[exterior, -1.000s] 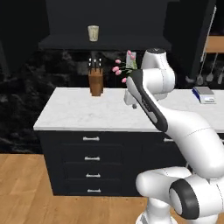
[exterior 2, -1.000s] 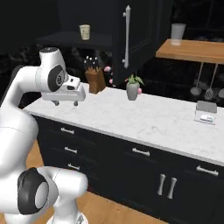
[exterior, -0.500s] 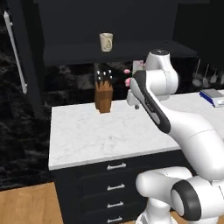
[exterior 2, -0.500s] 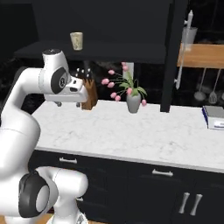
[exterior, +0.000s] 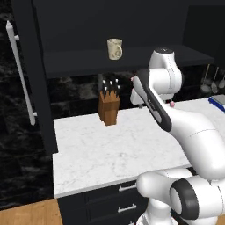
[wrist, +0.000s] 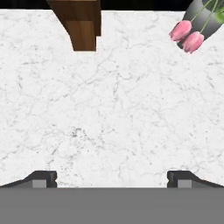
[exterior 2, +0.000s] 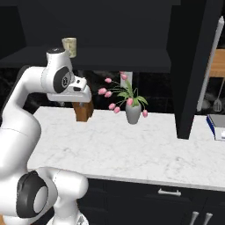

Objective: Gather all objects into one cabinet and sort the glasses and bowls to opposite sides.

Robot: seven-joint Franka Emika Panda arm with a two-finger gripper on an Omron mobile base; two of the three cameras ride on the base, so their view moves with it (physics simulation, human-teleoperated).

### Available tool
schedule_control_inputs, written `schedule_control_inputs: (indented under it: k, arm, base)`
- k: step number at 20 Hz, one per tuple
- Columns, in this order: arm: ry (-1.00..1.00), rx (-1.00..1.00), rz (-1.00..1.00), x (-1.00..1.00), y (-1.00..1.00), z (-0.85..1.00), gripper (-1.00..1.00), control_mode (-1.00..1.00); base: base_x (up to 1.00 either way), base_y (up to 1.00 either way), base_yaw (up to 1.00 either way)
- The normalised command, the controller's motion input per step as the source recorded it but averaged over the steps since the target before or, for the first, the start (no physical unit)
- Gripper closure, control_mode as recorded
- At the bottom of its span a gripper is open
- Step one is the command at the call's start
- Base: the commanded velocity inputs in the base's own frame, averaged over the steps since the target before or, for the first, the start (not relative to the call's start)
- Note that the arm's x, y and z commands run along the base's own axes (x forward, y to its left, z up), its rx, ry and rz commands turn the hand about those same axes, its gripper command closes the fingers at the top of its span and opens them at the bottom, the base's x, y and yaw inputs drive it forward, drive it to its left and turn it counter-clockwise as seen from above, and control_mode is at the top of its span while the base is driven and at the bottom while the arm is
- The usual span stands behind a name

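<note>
Bare counter (wrist: 113,113) ahead; knife block (wrist: 81,22) and vase (wrist: 205,19) flank, seemingly apart.

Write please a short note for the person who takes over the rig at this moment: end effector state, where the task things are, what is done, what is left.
End effector: open, empty, facing down over the marble counter, between the knife block and the tulip vase.
Cream mug: upright on the shelf of the open black cabinet, above the knife block.
Done: cabinet door stands open.
Left: the glasses and bowls must be found, brought in and sorted.
</note>
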Motion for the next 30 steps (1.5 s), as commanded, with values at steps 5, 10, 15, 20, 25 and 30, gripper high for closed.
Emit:
schedule_control_inputs:
  k: [5, 10, 15, 20, 25, 30]
  arm:
    - [0.00, 0.00, 0.00, 0.00, 0.00, 0.00, -1.00, 1.00]
    - [0.00, 0.00, 0.00, 0.00, 0.00, 0.00, -1.00, 1.00]
    - [0.00, 0.00, 0.00, 0.00, 0.00, 0.00, -1.00, 1.00]
    - [0.00, 0.00, 0.00, 0.00, 0.00, 0.00, -1.00, 1.00]
    - [0.00, 0.00, 0.00, 0.00, 0.00, 0.00, -1.00, 1.00]
    - [-0.04, 0.00, 0.00, -0.03, 0.03, 0.00, -1.00, -1.00]
  base:
    - [1.00, 0.87, 0.00]
    - [0.38, 0.24, 0.04]
    - [0.00, 0.00, 0.00]
    - [0.00, 0.00, 0.00]
    - [0.00, 0.00, 0.00]
    - [-0.03, 0.02, 0.00]
